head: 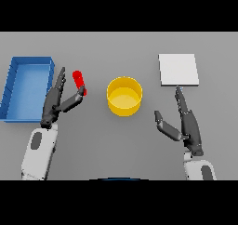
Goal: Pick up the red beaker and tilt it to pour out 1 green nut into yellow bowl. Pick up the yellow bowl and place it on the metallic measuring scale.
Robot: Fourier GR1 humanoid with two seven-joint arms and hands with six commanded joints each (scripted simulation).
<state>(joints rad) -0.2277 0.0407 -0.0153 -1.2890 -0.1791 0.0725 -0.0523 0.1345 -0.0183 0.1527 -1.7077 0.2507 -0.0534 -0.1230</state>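
While spread flat above the grey table [116, 140], left hand [55, 103] reaching with straight fingers and thumb tip just beside the red beaker [79, 82], apparently touching it, though contact hard to confirm; nothing gripped. Beaker between blue tray [13, 87] and yellow bowl [124, 96], near centre. Right hand [188, 124] relaxed and unclenched, empty, just below the pale square measuring scale [179, 69]. Bowl well apart from scale.

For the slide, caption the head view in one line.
Left hand open beside the red beaker, yellow bowl centered, right hand open below the scale.
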